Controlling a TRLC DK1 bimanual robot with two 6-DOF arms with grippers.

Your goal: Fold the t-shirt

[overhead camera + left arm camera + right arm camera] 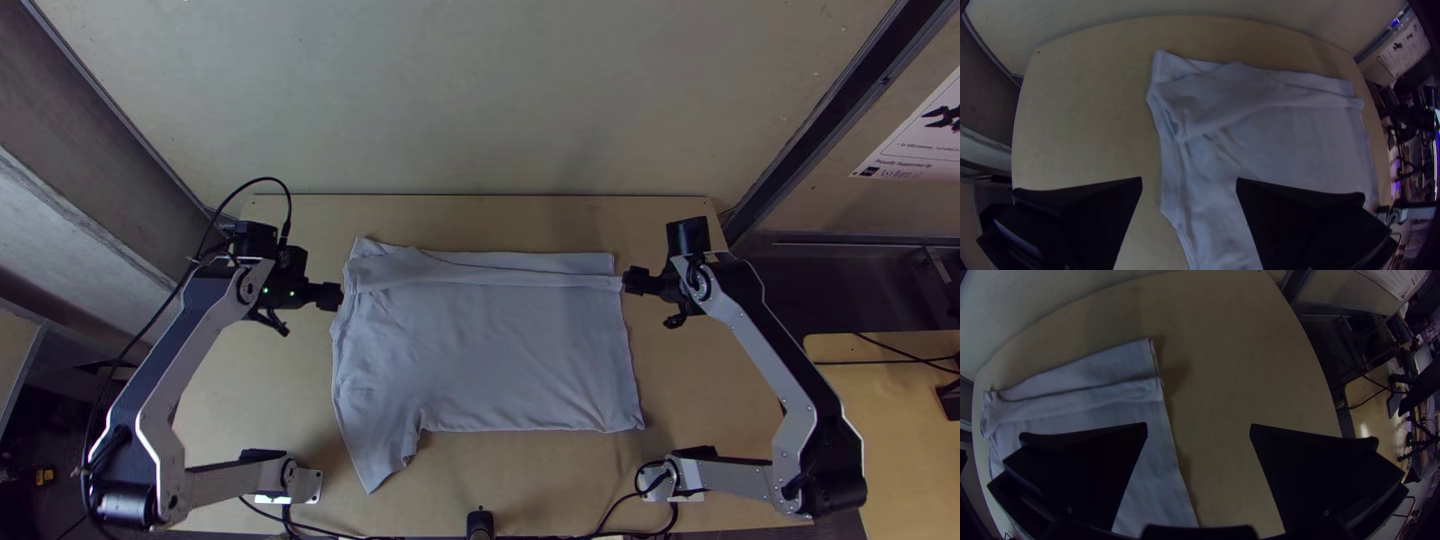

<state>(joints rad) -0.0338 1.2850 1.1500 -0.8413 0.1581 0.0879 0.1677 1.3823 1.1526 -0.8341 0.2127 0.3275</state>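
Observation:
On the table lies the light grey t-shirt [500,350], its far edge folded over in a narrow strip and one sleeve sticking out toward the near left. In the top view my left gripper [330,296] is at the shirt's left edge, my right gripper [630,281] at its right edge near the folded strip. Seen from the left wrist, my left gripper [1189,182] stands open above the edge of the shirt [1300,145]. From the right wrist, my right gripper [1199,427] is also open, its fingers wide apart over the side edge of the shirt [1085,370].
Bare wooden table [490,222] runs along the shirt's far side, with more wood at both sides and in front. A pale wall [480,100] rises behind the table. Black cables [330,530] lie along the near edge.

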